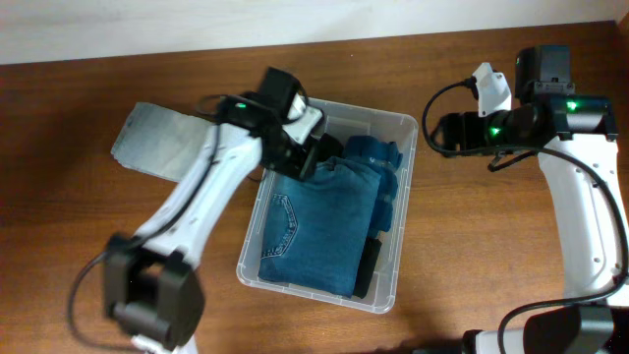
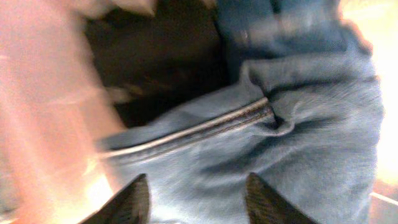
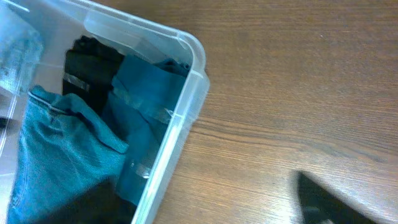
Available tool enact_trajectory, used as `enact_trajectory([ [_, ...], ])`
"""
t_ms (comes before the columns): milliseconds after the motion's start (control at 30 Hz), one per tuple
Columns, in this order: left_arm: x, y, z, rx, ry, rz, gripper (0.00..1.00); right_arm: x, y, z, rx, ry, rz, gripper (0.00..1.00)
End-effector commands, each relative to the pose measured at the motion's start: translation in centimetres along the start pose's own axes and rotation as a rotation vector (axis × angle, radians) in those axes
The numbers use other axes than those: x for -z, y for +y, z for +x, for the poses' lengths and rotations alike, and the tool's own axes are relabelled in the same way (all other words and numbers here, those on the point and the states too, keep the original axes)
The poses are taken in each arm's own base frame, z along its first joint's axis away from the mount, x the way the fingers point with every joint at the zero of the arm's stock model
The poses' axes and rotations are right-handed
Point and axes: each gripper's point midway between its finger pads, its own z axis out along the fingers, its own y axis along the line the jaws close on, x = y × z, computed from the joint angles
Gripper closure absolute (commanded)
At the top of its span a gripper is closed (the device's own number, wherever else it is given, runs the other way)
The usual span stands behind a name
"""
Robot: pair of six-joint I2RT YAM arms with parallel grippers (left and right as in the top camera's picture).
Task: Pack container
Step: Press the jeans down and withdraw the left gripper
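The clear container stands mid-table and holds folded blue jeans, a darker blue garment and a black item. My left gripper is inside the container's back left end, open and empty. In the left wrist view its fingers hover just above the jeans. My right gripper hangs over bare table to the right of the container, open and empty. Both fingers show in the right wrist view.
A grey folded garment lies on the wooden table left of the container, partly under my left arm. The right wrist view also shows the darker blue garment and the black item inside the container.
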Motion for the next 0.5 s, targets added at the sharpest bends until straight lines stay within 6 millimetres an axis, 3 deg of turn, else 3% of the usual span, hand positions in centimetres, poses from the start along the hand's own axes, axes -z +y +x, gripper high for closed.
enact_trajectory([
  [0, 8.8, 2.7, -1.6, 0.018, -0.218, -0.142, 0.43, 0.1, -1.6, 0.3, -0.013, 0.014, 0.077, 0.86],
  [33, 10.3, 3.4, -1.6, 0.034, -0.252, -0.162, 0.43, 0.0, -1.9, 0.4, -0.031, 0.019, 0.094, 0.96],
  [133, 14.1, 6.4, -1.0, 0.105, -0.328, -0.213, 0.42, -1.2, -2.5, 1.5, -0.095, 0.065, 0.113, 0.96],
  [200, 15.6, 8.9, -0.2, 0.192, -0.353, -0.243, 0.42, -3.0, -2.2, 2.8, -0.103, 0.118, 0.083, 0.96],
  [233, 16.3, 11.0, 0.6, 0.272, -0.359, -0.262, 0.35, -4.4, -2.2, 3.8, -0.114, 0.162, 0.075, 0.96],
  [333, 17.3, 14.0, 1.8, 0.376, -0.378, -0.254, 0.29, -7.4, -1.4, 5.3, -0.135, 0.218, 0.009, 0.96],
  [467, 18.3, 16.5, 3.2, 0.457, -0.392, -0.258, 0.24, -10.5, 1.1, 5.3, -0.109, 0.253, -0.102, 0.96],
])
